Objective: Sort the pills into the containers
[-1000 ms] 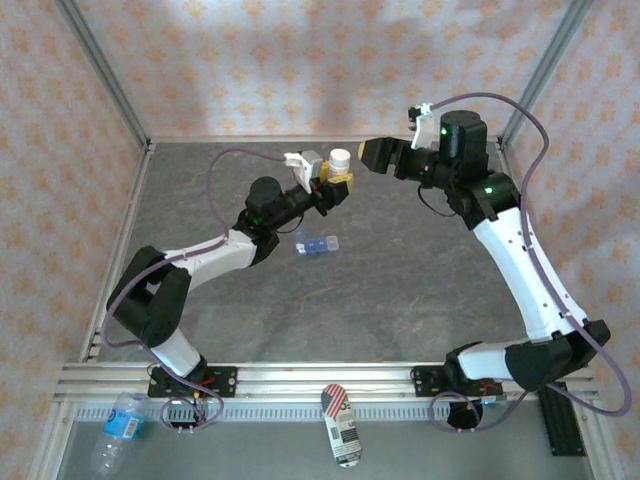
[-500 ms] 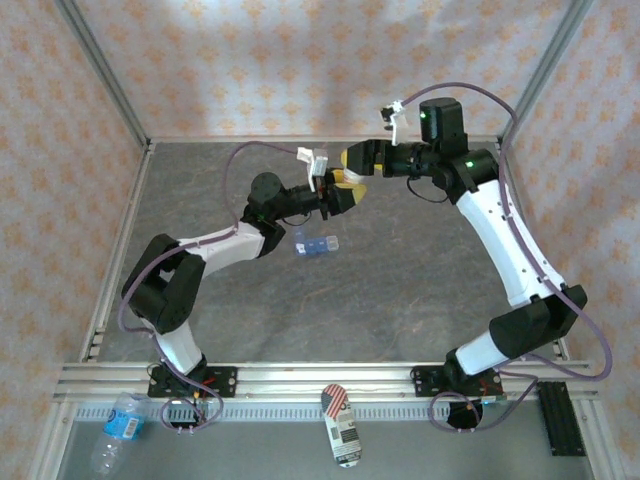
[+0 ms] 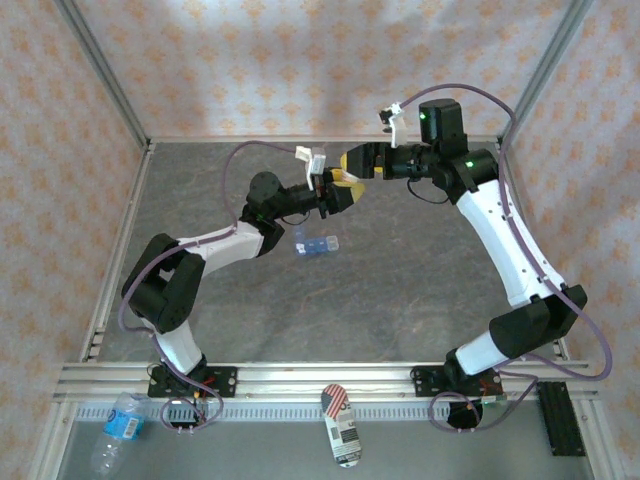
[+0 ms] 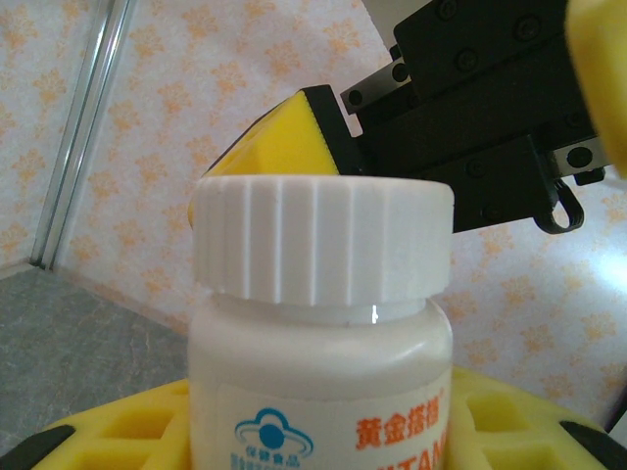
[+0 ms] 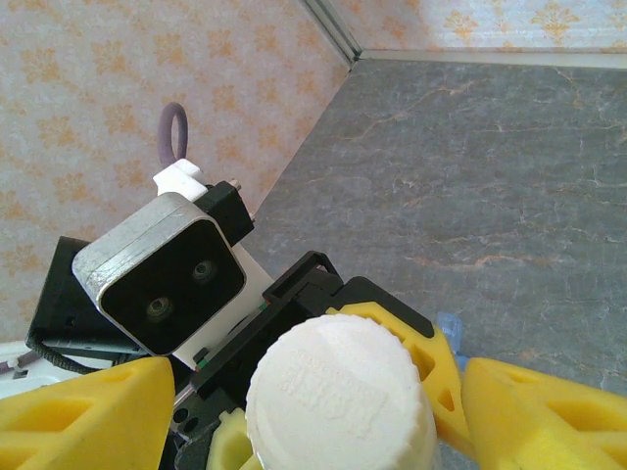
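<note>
right tool [image 3: 354, 163] is spread, yellow fingers [image 5: 83, 416] either side of the white ribbed cap [image 5: 338, 401], not seen clamping it. left tool [image 3: 340, 193] is clenched on the white pill bottle [image 4: 318, 333], upright, held up off the bench [image 3: 420, 290] toward the back. blue pill organiser [image 3: 317, 246] lies on the bench nearer the arm bases than both tools, apart from both; can't tell if its lids are up. progress, my read: early. cap is on, no loose pills visible, nothing seen in the compartments. left to do: grip and unscrew the cap, pour, then distribute pills into the organiser, so basically the whole sort
</note>
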You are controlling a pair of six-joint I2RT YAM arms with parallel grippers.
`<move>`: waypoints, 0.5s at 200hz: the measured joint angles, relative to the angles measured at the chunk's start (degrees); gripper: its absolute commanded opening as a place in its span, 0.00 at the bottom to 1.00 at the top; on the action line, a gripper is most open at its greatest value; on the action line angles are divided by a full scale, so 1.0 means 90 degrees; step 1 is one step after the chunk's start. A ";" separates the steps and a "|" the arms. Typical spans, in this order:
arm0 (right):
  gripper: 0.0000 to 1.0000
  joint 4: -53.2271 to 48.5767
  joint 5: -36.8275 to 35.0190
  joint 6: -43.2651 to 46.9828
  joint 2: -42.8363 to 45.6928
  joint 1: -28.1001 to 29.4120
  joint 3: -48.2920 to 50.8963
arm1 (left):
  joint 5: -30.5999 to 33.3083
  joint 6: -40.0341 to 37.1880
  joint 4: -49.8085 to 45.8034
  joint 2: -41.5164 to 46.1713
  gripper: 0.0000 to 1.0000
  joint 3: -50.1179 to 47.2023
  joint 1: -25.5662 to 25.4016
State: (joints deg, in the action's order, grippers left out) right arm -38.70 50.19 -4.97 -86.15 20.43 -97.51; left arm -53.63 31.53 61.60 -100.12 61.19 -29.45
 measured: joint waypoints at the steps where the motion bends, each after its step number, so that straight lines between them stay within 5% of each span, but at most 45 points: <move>1: 0.76 0.0000 0.0002 0.0002 0.0000 0.0000 0.0000 | 0.0000 0.0000 0.0000 0.0000 0.00 0.0000 -0.0002; 100: 0.66 0.0002 0.0051 0.0046 -0.0007 0.0000 0.0000 | -0.0005 0.0017 -0.0002 0.0000 0.00 0.0017 -0.0002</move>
State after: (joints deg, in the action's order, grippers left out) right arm -38.68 50.65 -4.56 -86.21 20.43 -97.51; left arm -53.67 31.68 61.58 -100.12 61.34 -29.47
